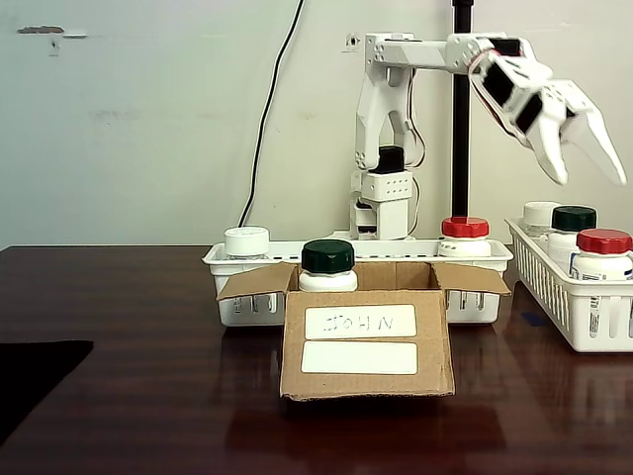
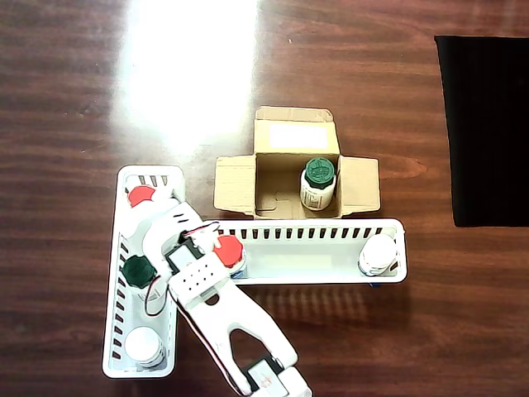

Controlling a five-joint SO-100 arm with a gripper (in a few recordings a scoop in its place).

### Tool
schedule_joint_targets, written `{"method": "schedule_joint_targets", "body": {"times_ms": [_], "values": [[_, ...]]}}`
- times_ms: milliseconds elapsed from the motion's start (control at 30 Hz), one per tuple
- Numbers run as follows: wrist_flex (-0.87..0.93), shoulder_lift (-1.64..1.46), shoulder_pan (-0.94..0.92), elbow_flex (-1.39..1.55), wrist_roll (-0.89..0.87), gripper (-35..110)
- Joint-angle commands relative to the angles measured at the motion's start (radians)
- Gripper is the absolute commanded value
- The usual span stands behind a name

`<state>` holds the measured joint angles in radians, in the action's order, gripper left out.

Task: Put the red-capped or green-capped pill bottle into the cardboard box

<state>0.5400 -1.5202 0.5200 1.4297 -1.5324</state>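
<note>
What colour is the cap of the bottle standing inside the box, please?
Dark green cap, clearest in the overhead view.

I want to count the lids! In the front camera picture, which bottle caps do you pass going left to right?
White cap → dark green cap in the brown cardboard box → red cap → white cap → dark green cap → red cap.

Lab bench, dark wood table (image 1: 129, 396), bare wall (image 1: 148, 119), cable (image 1: 269, 109)

Bright overhead glare on table (image 2: 186, 74)
</note>
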Motion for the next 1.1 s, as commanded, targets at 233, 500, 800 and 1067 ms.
{"method": "schedule_joint_targets", "body": {"times_ms": [233, 500, 800, 1067], "values": [[-0.115, 0.063, 0.009, -0.002, -0.041, 79], [-0.187, 0.14, -0.009, 0.0, -0.06, 79], [-0.279, 0.181, -0.012, 0.061, -0.081, 79], [-0.334, 0.202, -0.021, 0.095, -0.091, 77]]}}
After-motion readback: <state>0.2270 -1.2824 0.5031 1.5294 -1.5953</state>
